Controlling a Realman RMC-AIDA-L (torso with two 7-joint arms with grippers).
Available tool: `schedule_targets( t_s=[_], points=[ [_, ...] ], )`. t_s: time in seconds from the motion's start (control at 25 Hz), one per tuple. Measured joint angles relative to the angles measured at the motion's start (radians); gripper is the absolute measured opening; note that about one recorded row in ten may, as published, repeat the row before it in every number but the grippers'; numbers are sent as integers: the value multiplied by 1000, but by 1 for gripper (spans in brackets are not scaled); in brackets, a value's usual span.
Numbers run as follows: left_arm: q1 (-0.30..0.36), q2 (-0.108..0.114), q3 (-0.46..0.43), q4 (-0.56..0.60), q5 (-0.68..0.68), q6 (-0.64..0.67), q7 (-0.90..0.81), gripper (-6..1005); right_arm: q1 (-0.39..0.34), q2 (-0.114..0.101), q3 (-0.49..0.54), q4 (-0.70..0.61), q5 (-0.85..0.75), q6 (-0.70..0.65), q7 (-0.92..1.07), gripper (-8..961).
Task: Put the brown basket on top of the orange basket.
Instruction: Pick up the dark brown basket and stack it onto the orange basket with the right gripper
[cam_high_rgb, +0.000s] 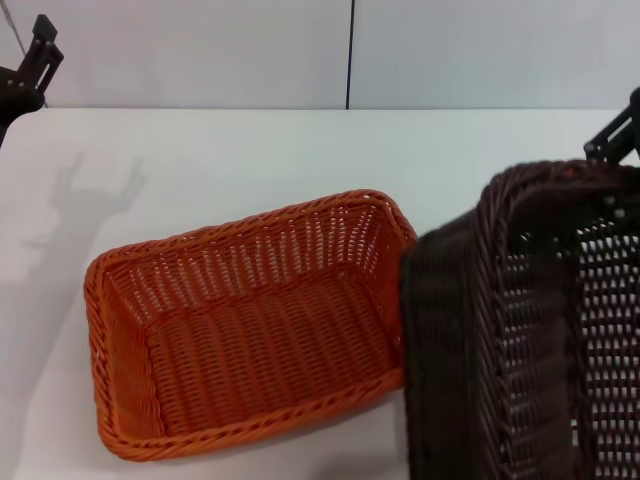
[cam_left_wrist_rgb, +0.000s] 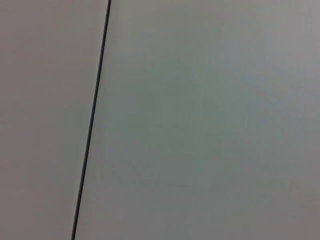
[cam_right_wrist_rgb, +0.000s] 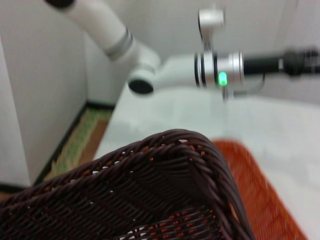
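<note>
Baskets sit side by side: the orange basket (cam_high_rgb: 250, 325) rests open on the table (cam_high_rgb: 300, 150), while the brown basket (cam_high_rgb: 530, 330), tilted at its right, hangs from the right gripper (cam_high_rgb: 615, 135), apparently clamped on its far rim for carrying across. Left gripper (cam_high_rgb: 35, 60) waits far left; it is open.

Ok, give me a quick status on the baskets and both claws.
Left claw parked high, far left. Right claw at brown basket, lifted and tilted beside orange basket. Orange basket empty on table; nothing in the way.
</note>
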Motion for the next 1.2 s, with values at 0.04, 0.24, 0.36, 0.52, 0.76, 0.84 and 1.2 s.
schedule_targets(
  t_s=[0.04,0.24,0.36,0.52,0.76,0.84,1.2],
  points=[
    [1,0,0,0,0,-1,0,843,-5,0,-2,3,30,0,5,141],
    [3,0,0,0,0,-12,0,842,-18,17,15,36,131,9,19,141],
    [1,0,0,0,0,-18,0,842,-32,30,33,71,230,20,27,141],
    [-7,1,1,0,0,-38,12,843,-56,59,33,100,339,64,32,141],
    [-12,2,1,0,1,-49,15,843,-86,137,39,106,383,151,20,141],
    [-13,2,1,0,2,-58,15,842,-103,161,37,115,420,179,5,141],
    [-14,2,1,0,5,-71,37,843,-183,207,19,232,585,241,-69,142]
  ],
)
